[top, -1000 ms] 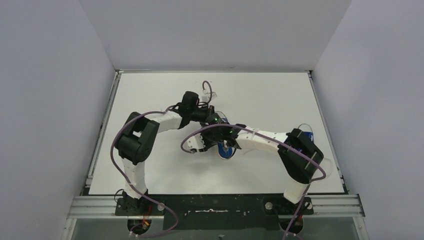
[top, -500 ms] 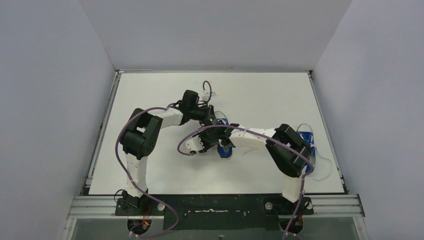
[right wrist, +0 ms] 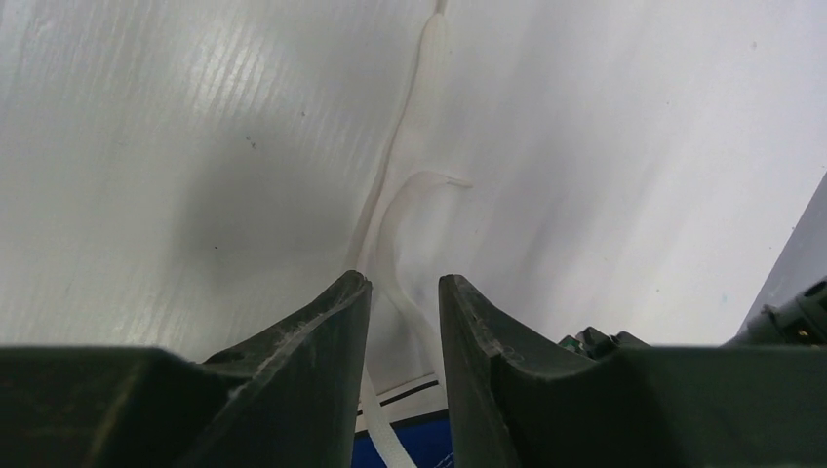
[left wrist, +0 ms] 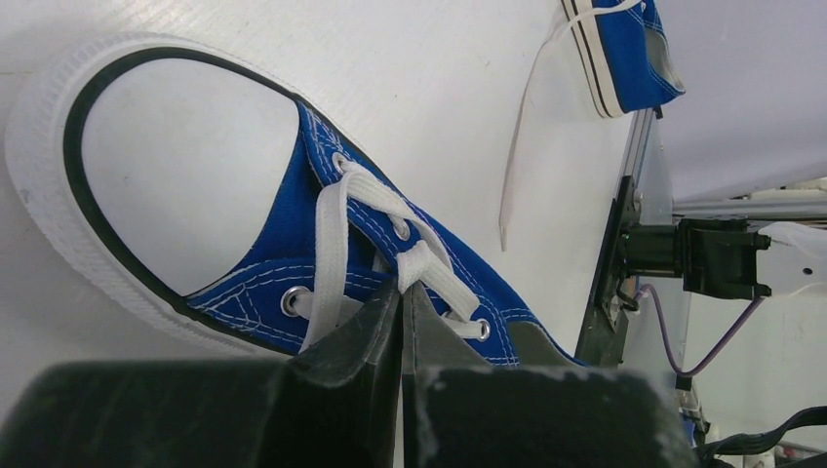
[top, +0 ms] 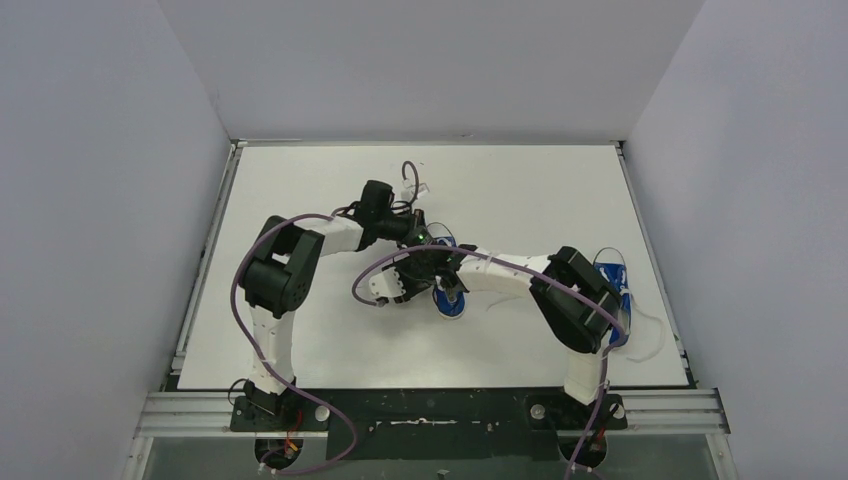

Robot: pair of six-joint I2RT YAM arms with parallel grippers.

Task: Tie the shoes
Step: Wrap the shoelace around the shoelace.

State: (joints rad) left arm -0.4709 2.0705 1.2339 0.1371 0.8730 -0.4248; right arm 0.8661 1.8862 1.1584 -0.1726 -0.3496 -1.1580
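Observation:
One blue shoe (left wrist: 263, 273) with a white toe cap lies at mid-table, also visible in the top view as the shoe (top: 450, 303) under both wrists. My left gripper (left wrist: 403, 288) is shut on a white lace (left wrist: 425, 265) where the laces cross over the tongue. My right gripper (right wrist: 405, 283) stands open just over the same shoe (right wrist: 429, 448), with loose lace (right wrist: 408, 195) running up between its fingers and lying on the table beyond. The second shoe (top: 613, 278) sits at the right edge, behind the right arm's elbow.
A loose lace (left wrist: 517, 146) trails from the second shoe (left wrist: 629, 49) across the white table (top: 330, 340). Purple cables loop from both arms near the grippers. Grey walls close in the table on three sides.
The right arm's elbow swung left, uncovering the second shoe at the right edge. Both grippers stayed over the middle shoe, shifting only slightly.

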